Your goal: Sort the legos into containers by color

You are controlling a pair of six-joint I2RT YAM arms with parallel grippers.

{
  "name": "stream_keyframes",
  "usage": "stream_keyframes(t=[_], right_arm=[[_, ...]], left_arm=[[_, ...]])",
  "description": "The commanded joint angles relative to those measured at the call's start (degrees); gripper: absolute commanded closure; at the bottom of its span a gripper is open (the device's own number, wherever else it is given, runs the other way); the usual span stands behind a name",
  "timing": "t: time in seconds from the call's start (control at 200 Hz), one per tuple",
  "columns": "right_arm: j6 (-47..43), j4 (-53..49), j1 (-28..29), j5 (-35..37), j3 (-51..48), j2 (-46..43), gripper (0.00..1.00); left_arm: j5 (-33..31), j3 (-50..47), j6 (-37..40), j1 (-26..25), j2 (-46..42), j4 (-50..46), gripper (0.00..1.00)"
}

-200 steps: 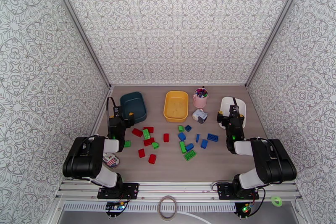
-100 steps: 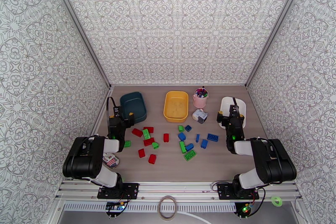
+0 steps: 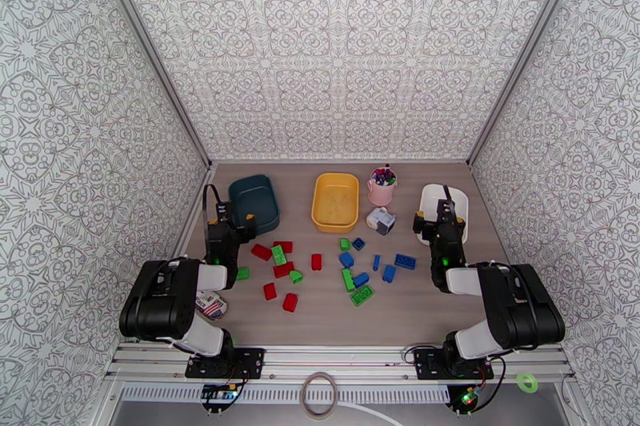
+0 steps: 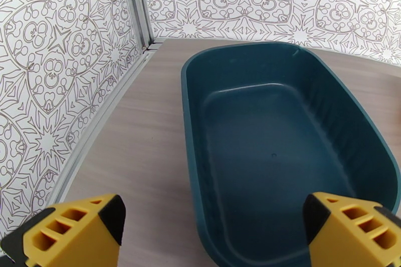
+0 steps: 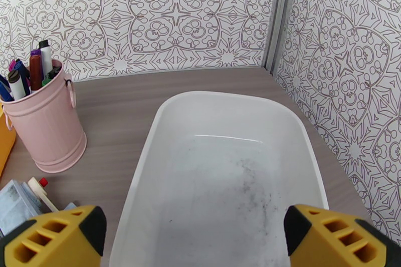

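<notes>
Nothing is being moved since a second ago; sorting is not being advanced.
Left gripper [image 3: 231,220] and right gripper [image 3: 438,220] are being held wide and empty at the teal tub [image 4: 190,112] and white tub [image 5: 150,153]; legos [image 3: 316,261] are being left loose mid-table [image 3: 400,312].

Text check | I can read no words, numbers or brand marks in any view | striped packet [image 3: 210,305]: red-white-blue pattern, any print too small for me to make out | small box [image 3: 381,220] just beside the pink cup [image 3: 382,191]: markings blurred, illegible
</notes>
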Motion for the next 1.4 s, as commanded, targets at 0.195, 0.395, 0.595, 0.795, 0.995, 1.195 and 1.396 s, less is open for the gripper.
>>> stream_keyframes(t=[0.195, 0.395, 0.595, 0.795, 0.995, 1.195, 1.396], right_arm=[[0.4, 0.2, -0.6, -0.8, -0.6, 0.3, 0.01], [0.4, 0.3, -0.7, -0.8, -0.6, 0.2, 0.01], [-1.0, -0.5, -0.5, -3.4, -1.7, -4.3, 0.01], [5.2, -25.7, -0.6, 6.1, 3.1, -19.7, 0.01], [11.5, -55.8, -0.6, 3.3, 13.7, -30.0, 0.01], [32.7, -82.9, -0.7, 3.7, 21.9, -36.4, 0.01], [38.0, -90.4, -0.7, -7.7, 24.5, -37.7, 0.12]], left_arm=[[1.4, -0.1, 0.2, 0.5, -0.9, 0.7, 0.01], [1.5, -0.1, 0.1, 0.4, -1.0, 0.7, 0.00], [-3.6, -1.4, -0.8, -0.2, -7.0, -1.8, 0.01], [-9.6, -2.2, 1.3, -5.7, -24.0, -10.8, 0.01], [-17.6, 3.2, -8.2, -10.2, -41.6, -32.8, 0.00], [-25.2, 9.2, -33.5, -10.0, -52.5, -60.8, 0.01], [-17.5, 15.7, -38.3, -10.1, -53.9, -77.4, 0.01]])
